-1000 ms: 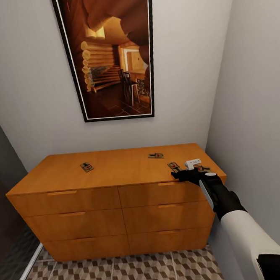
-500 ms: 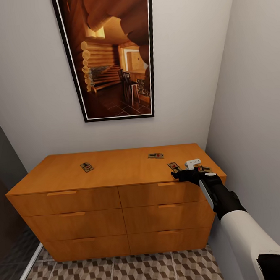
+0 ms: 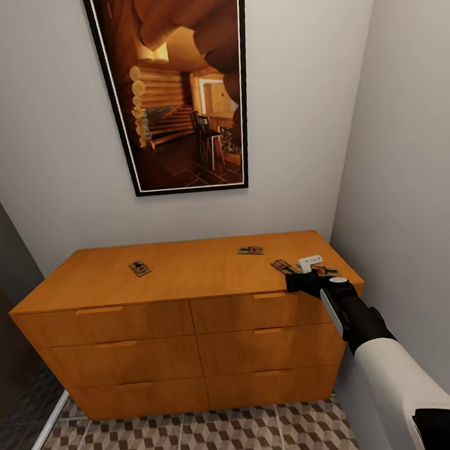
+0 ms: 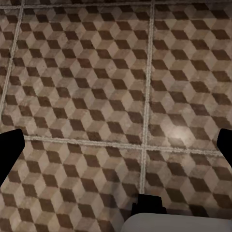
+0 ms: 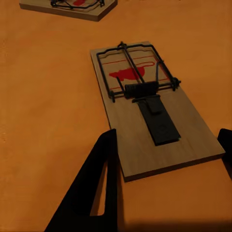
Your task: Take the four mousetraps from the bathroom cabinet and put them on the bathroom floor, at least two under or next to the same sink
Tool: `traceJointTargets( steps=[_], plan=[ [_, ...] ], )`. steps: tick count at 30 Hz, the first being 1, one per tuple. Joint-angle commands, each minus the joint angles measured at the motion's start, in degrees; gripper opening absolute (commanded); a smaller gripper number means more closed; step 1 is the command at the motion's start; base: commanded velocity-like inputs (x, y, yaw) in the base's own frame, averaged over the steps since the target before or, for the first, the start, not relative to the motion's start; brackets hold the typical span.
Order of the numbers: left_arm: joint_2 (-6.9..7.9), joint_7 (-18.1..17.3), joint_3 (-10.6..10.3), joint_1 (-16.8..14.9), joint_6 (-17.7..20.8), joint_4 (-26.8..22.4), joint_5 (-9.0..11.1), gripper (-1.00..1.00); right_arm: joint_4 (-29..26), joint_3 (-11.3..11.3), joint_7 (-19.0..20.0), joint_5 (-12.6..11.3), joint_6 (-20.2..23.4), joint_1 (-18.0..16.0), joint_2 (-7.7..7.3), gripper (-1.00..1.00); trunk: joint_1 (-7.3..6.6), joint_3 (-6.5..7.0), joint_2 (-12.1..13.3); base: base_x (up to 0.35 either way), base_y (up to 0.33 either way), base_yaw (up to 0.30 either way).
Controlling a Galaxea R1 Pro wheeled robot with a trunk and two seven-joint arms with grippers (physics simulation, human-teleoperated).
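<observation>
The target mousetrap lies flat on the cabinet top, near the cabinet's right front corner. In the right wrist view its board sits directly ahead of the right pincer, the near short edge between the two fingers. Its long axis runs roughly along the line of reach, skewed slightly to one side. The wire bar and red spot are at the far end; the dark plate points back toward the pincer.

The right pincer is closed to the width of the board's short side, and has hold of the mousetrap. One dark finger stands just beside the board's near corner, apparently touching or almost touching the cabinet top. The other finger shows at the frame edge beyond the opposite long side. Judged from this, the fingers straddle the board across its width, so the grasp appears to be closed over the long edges.

A second mousetrap lies farther back on the cabinet top. In the head view two more sit on the cabinet: one toward the rear, one left of centre.

The left pincer hangs open over the bathroom floor, empty, well apart from the cabinet top. The right arm is the nearer one.
</observation>
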Motion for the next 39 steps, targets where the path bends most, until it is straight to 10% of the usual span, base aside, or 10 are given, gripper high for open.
traceJointTargets(
  steps=[1, 17, 19, 39],
  plan=[
    [-0.01, 0.05, 0.04, 0.00, -0.12, -0.05, 0.06, 1.00, 0.64, -0.23, 0.34, 1.21, 0.20, -0.02, 0.01, -1.00, 0.01, -0.06, -0.02, 0.000, 0.000, 0.000],
    [-0.01, 0.05, 0.04, 0.00, -0.12, -0.05, 0.06, 1.00, 0.28, -0.10, 0.34, 2.19, 0.25, 0.00, 0.08, -1.00, 0.01, -0.06, -0.02, 0.000, 0.000, 0.000],
    [-0.01, 0.05, 0.04, 0.00, -0.09, 0.07, 0.06, 1.00, -7.88, -0.01, 0.25, 2.61, 5.59, 0.00, 0.18, -1.00, 0.01, -0.06, -0.02, 0.000, 0.000, 0.000],
    [-0.04, 0.05, 0.03, 0.00, -0.10, 0.33, 0.06, 1.00, -14.49, 0.34, -0.03, 2.90, 12.40, -0.02, 0.27, -1.00, 0.01, -0.06, -0.02, 0.000, 0.000, 0.000]
  ],
)
